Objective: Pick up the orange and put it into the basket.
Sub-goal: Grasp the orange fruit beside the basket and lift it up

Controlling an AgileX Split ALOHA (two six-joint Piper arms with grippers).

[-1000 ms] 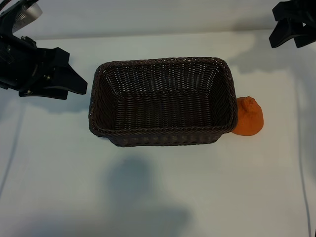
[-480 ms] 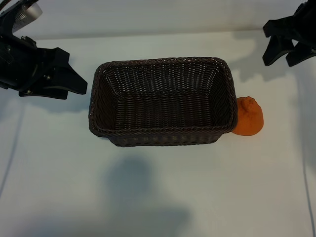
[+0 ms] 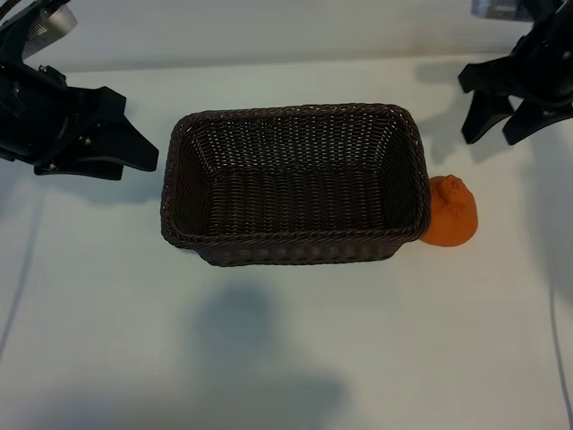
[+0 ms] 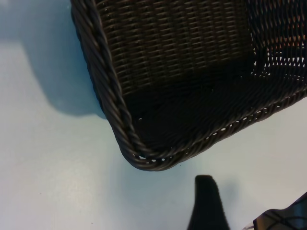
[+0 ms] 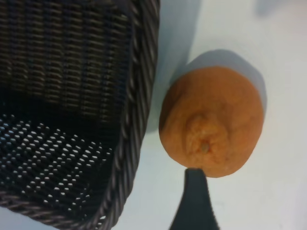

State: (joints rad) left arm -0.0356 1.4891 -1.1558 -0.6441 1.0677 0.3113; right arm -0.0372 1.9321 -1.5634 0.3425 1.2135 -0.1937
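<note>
Orange [image 3: 449, 212] sits on table [image 3: 286, 358] at the basket's [image 3: 179, 170] 3 o'clock, just off its wall; basket empty. Right gripper [image 3: 500, 125], fingers spread and empty, hangs at the orange's 1 o'clock, likely placed to straddle it. Left gripper [image 3: 148, 152] idles spread at basket's 9 o'clock, clear of the work.

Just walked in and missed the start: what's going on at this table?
The right gripper hangs open over the table, up and to the right of the orange, not touching it. The orange sits on the white table right beside the basket, at its right end, outside it. The basket holds nothing. The left gripper is parked open off the basket's left end. So the pickup has not happened yet.
</note>
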